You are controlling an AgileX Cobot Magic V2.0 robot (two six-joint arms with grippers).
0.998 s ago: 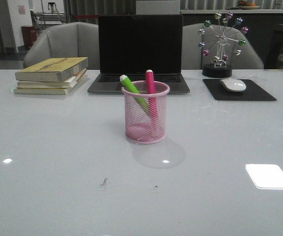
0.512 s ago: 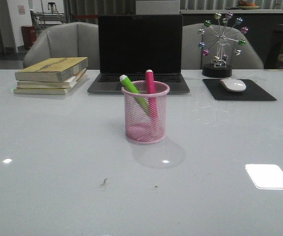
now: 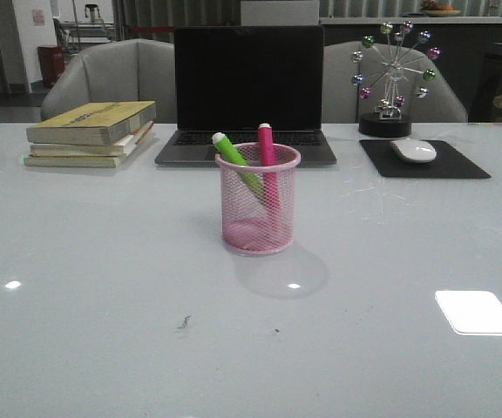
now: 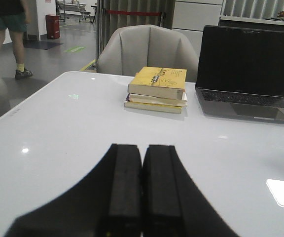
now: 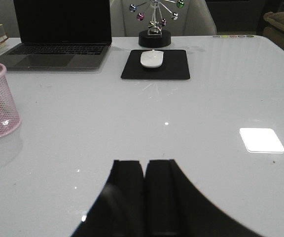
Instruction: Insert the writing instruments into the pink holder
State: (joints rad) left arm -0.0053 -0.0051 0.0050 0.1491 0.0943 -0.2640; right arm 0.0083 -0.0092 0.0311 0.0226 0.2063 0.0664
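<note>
The pink wire-mesh pen cup (image 3: 258,199) stands upright in the middle of the glossy white table (image 3: 103,305), just in front of the open dark laptop (image 3: 248,91). Both markers are inside it — the lime green highlighter (image 3: 237,162) leaning left, the magenta pink highlighter (image 3: 267,157) nearly upright, their capped ends poking above the rolled rim.

The front view shows neither arm. Only the wrist cameras do: the left gripper (image 4: 142,190) hangs low over bare table, black fingers pressed together with nothing between them, facing the stack of yellow-covered books (image 4: 157,89). The right gripper (image 5: 144,197) is likewise closed and empty, well apart from the cup — its view looks down onto the white mouse (image 5: 152,59) on the black mouse pad (image 5: 156,65).
</note>
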